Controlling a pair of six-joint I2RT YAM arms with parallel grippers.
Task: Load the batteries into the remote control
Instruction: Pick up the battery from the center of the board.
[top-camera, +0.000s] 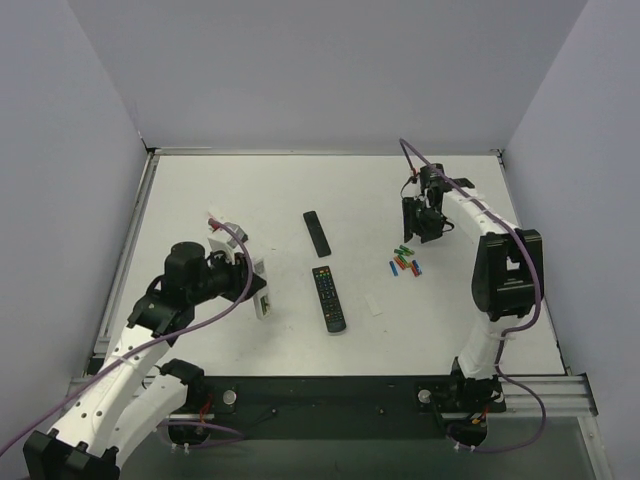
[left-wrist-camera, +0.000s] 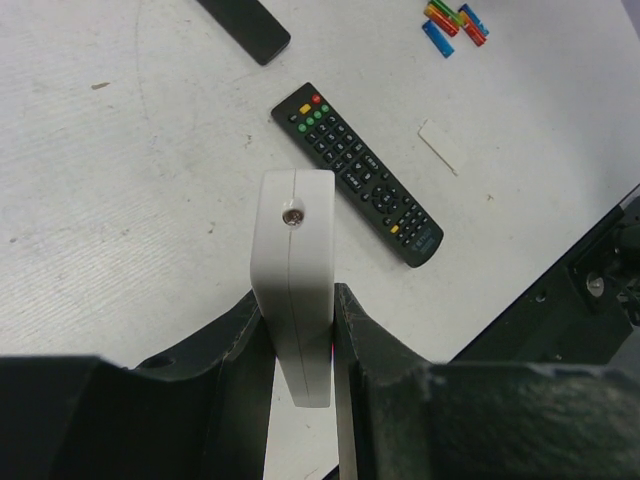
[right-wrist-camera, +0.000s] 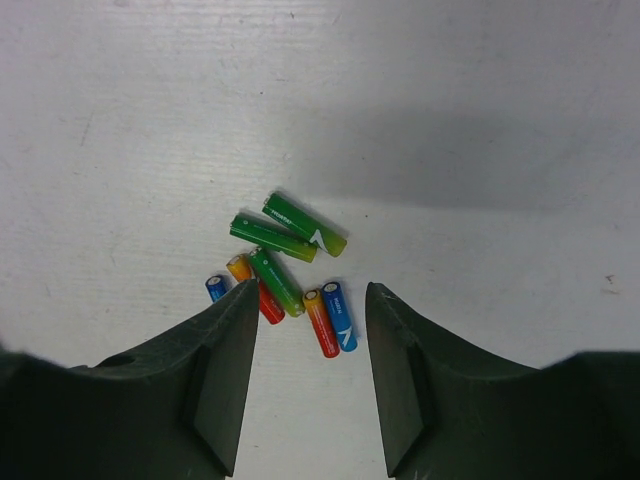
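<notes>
My left gripper (top-camera: 256, 287) is shut on the white remote control (top-camera: 266, 304) and holds it edge-on above the table. In the left wrist view the remote (left-wrist-camera: 293, 260) stands between the fingers (left-wrist-camera: 365, 340), its narrow end with a small screw facing the camera. The batteries (top-camera: 405, 264), several green, red and blue cells, lie in a loose heap on the table right of centre. My right gripper (top-camera: 427, 228) hovers open just behind them. In the right wrist view the heap (right-wrist-camera: 283, 262) lies at and just beyond the open gripper (right-wrist-camera: 312, 296).
A black remote with coloured buttons (top-camera: 330, 298) lies at the centre and shows in the left wrist view (left-wrist-camera: 360, 175). A smaller black strip (top-camera: 317, 232) lies behind it. A small white cover plate (top-camera: 375, 303) lies right of the black remote. Grey walls enclose the table.
</notes>
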